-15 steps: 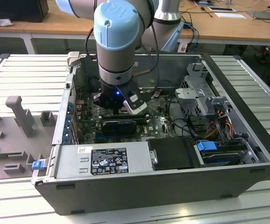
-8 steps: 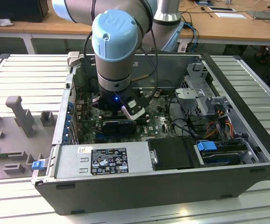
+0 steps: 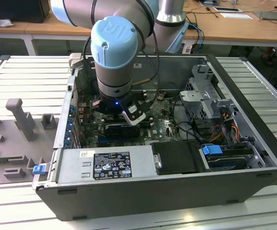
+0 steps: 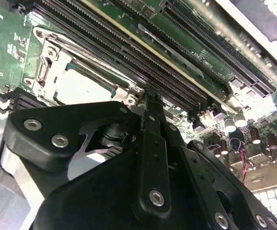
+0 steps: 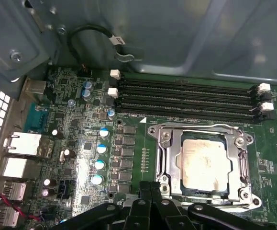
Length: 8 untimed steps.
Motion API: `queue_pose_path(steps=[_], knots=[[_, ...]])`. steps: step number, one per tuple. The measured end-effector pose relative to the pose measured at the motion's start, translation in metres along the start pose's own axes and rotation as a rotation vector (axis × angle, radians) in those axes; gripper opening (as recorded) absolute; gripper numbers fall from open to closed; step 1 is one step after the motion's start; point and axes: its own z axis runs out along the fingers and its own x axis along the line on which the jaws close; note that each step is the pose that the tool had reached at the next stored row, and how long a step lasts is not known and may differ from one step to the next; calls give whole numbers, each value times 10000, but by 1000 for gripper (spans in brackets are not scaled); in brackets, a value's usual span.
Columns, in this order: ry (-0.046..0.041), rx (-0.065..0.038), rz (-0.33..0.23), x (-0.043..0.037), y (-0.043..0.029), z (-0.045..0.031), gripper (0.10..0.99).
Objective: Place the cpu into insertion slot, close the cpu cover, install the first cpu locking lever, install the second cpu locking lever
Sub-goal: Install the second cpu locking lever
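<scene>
The cpu, a pale silvery square, lies in the insertion slot on the green motherboard. The cpu cover, a metal frame with a window, lies flat around the chip. A thin wire lever runs along the slot's edge beside the memory slots. My gripper is shut with nothing between its black fingers. Its tips sit at a corner of the slot's metal rim, just beside the chip. In the exterior view the arm's wrist reaches down into the open computer case and hides the slot.
Long black memory slots run right beside the socket. Capacitors and rear ports stand on the other side. The power supply, drive cage and cables crowd the case around the arm.
</scene>
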Motion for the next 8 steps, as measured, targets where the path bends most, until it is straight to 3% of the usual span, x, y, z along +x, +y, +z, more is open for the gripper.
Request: queue_pose_path(steps=[6, 8], knots=[[1, 0, 1, -7, 68, -192, 106], [-1, -3, 0, -8, 71, -200, 106]])
